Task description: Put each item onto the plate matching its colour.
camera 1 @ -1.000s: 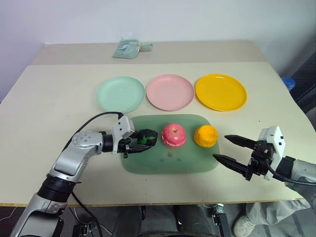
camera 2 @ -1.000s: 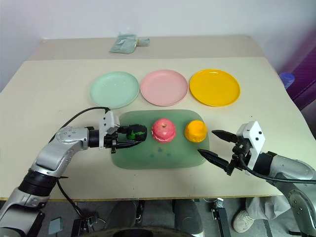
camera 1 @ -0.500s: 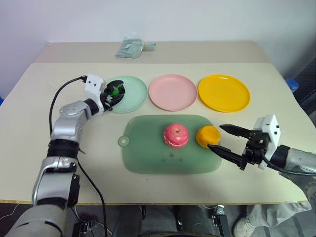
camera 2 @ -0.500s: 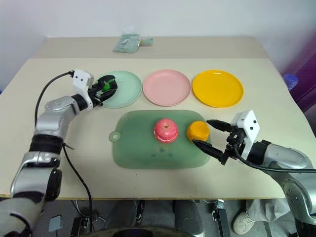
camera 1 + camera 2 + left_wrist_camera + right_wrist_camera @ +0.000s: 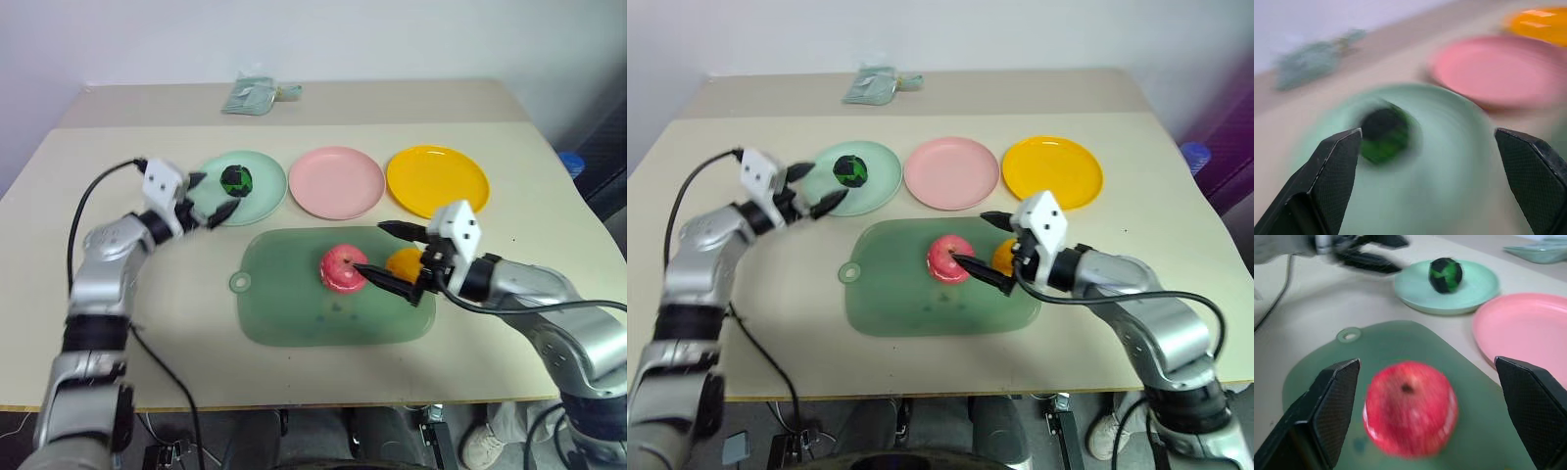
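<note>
The black-and-green ball (image 5: pixel 236 179) rests on the mint green plate (image 5: pixel 263 199). My left gripper (image 5: pixel 211 196) stands open just off that plate's left rim, apart from the ball. The pink apple-like ball (image 5: pixel 340 270) and the orange ball (image 5: pixel 402 261) lie on the translucent green board (image 5: pixel 294 308). My right gripper (image 5: pixel 369 248) is open beside the apple's right side, its lower fingertip at the apple, and it partly covers the orange ball. The pink plate (image 5: pixel 339 182) and the yellow-orange plate (image 5: pixel 437 181) hold nothing.
A folded greenish pouch (image 5: pixel 257 95) lies at the back of the table. A black cable (image 5: pixel 98 191) loops from my left arm over the table. A blue object (image 5: pixel 572 164) sits past the table's right edge.
My left gripper carried the black-and-green ball from the board to the mint plate, let it go and drew back to the left. My right gripper moved left from beside the orange ball to the apple.
</note>
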